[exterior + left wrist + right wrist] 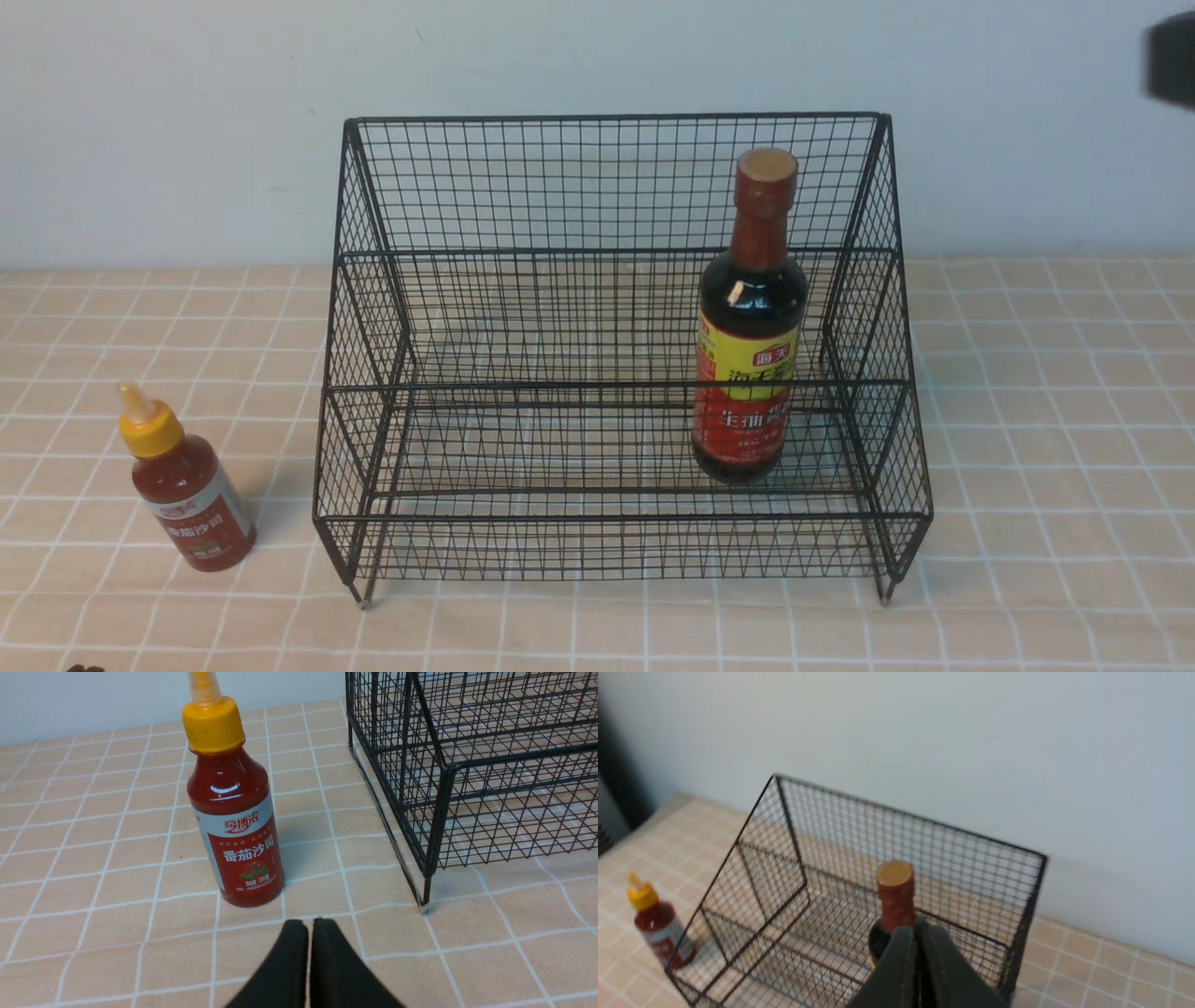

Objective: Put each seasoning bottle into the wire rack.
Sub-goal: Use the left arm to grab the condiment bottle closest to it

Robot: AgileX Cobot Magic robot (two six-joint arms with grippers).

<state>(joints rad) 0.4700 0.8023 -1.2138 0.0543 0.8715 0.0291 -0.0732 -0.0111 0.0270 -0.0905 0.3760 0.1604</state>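
Observation:
The black wire rack (616, 187) stands in the middle of the table. The tall dark soy-sauce bottle (752, 355) stands upright inside it, on the lower tier near the right side. The small red-sauce squeeze bottle (189, 490) with a yellow nozzle cap stands upright on the table, left of the rack. My left gripper (307, 924) is shut and empty, low over the table, a short way in front of the red-sauce bottle (238, 826). My right gripper (917, 931) is shut and empty, raised above and to the right of the soy-sauce bottle (895, 896).
The table carries a beige cloth with a white grid (1055, 420). A plain white wall (187, 121) stands close behind the rack. A dark blurred part of my right arm (1172, 61) shows at the top right of the front view.

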